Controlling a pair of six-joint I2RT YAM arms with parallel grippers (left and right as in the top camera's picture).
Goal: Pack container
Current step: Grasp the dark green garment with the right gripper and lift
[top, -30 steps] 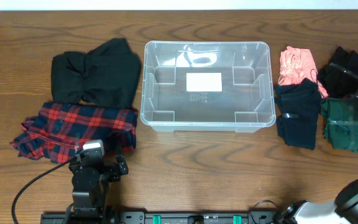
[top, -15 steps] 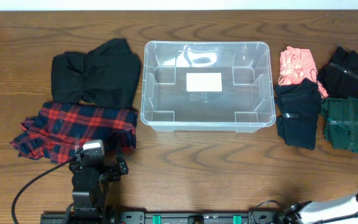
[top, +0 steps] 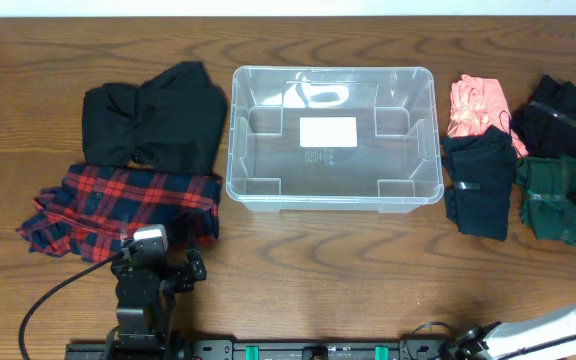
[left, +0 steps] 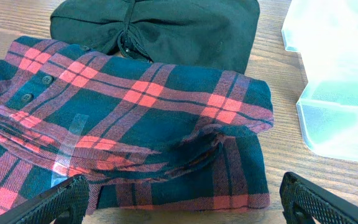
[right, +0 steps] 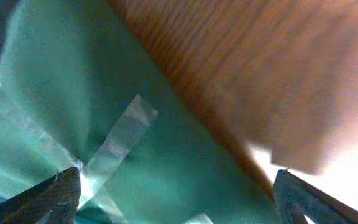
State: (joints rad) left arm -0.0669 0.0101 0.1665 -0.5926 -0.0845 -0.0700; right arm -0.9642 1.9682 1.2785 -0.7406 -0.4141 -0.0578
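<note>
Right pincer (right: 179, 196): hanging open over the green garment (right: 73, 93), right of the container (top: 333, 202)
Container: sitting empty, mid-worktop (top: 318, 270)
Risk: pinching only the tape (right: 120, 140), I may be dropping the garment short

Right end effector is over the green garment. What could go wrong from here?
The right end effector hangs open close over the green garment, which has clear tape across it. Pinching only tape or one layer may let the bundle unfold. The navy garment lies right against it, so it could get dragged along.
</note>
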